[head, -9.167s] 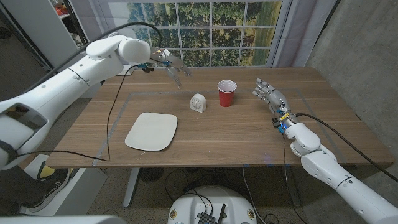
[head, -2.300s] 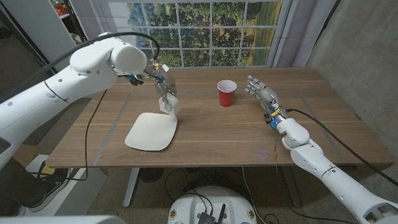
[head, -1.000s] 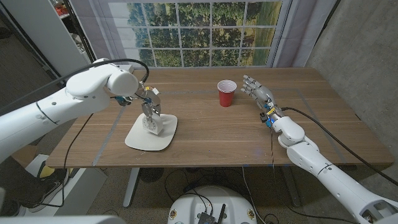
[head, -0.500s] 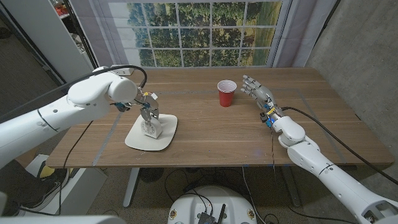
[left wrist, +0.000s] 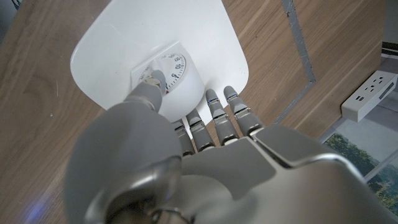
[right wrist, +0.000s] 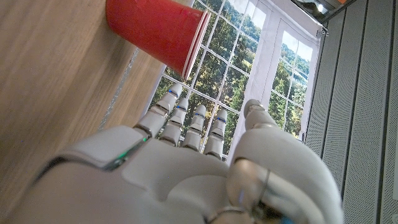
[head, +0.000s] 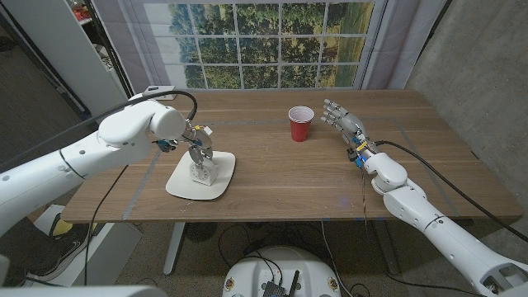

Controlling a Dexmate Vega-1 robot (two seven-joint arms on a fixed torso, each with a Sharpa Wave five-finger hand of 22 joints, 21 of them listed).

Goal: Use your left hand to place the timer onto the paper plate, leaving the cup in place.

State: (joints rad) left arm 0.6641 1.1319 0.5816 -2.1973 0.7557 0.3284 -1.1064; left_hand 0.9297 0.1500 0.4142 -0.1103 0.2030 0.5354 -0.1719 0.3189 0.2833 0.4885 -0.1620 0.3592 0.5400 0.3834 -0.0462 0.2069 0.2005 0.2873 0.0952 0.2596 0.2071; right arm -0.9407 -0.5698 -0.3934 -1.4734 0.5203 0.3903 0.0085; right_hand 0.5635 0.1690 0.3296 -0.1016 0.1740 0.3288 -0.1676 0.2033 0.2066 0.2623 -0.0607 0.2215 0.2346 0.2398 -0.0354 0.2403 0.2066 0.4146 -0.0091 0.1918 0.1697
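Observation:
The white timer (head: 200,172) stands on the white paper plate (head: 181,185), at the plate's right part. My left hand (head: 200,147) is on it from above. In the left wrist view the thumb lies on the timer's (left wrist: 173,65) dial face and the straight fingers (left wrist: 212,109) reach down behind its back, over the plate (left wrist: 124,31). The red cup (head: 301,124) stands upright at the far middle of the table. My right hand (head: 345,124) stands just right of the cup, fingers apart, holding nothing. The right wrist view shows the cup (right wrist: 155,28) beyond the fingers of that hand (right wrist: 161,168).
Grey tape lines (head: 247,124) mark a rectangle on the wooden table. A white power strip (left wrist: 367,93) lies past the table's far left edge. A black cable (head: 107,186) from my left arm hangs over the table's left part.
Over nine seconds my left hand carried the timer from beside the cup to the plate. In the last half second the timer stays on the plate and the hand barely shifts.

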